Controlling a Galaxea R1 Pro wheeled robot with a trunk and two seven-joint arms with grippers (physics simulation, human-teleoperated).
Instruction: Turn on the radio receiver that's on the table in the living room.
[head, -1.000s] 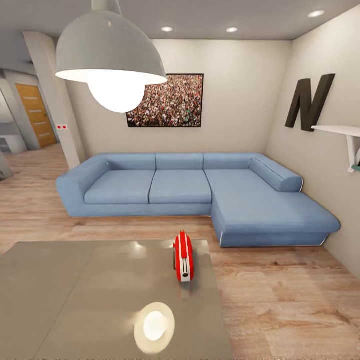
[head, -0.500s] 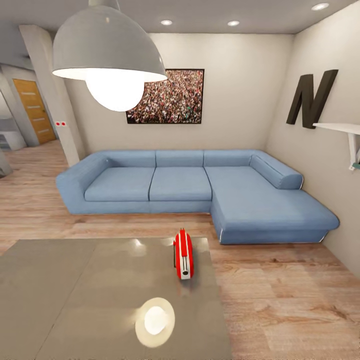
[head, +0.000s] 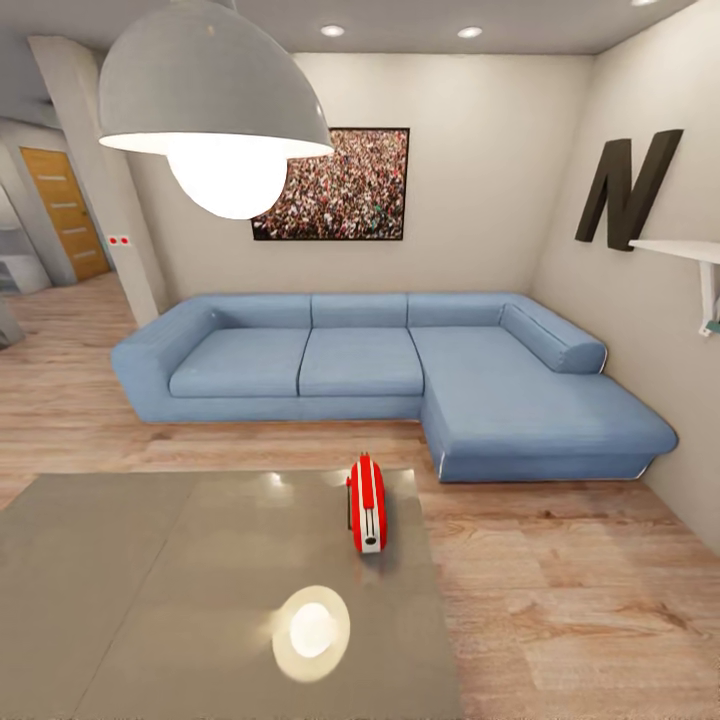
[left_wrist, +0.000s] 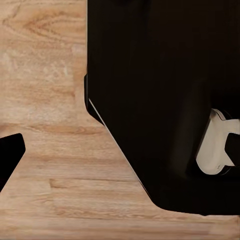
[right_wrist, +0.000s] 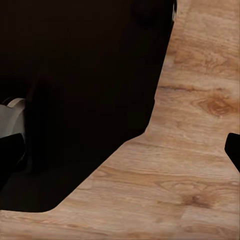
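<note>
The bright-red radio receiver (head: 367, 503) stands upright on its narrow edge near the far right corner of the glossy grey-brown table (head: 150, 580), its white-striped edge and silver end facing me. In the left wrist view, my left gripper (left_wrist: 120, 155) hangs open over the wood floor (left_wrist: 45, 100) in front of the robot's black base (left_wrist: 160, 75), with one black fingertip (left_wrist: 10, 152) at the picture's edge. My right gripper (right_wrist: 120, 150) is open too, a fingertip (right_wrist: 234, 150) showing over the planks. Neither gripper holds anything.
A blue L-shaped sofa (head: 360, 365) runs behind the table along the beige wall. A grey pendant lamp (head: 210, 90) hangs over the table. On the walls are a crowd picture (head: 340, 185), a black "N" (head: 627, 188) and a white shelf (head: 690, 250). Wood floor (head: 560, 600) lies right of the table.
The whole head view has shifted: the lamp looms larger and the radio and table edge sit slightly higher in the picture. The radio itself has not moved on the table.
</note>
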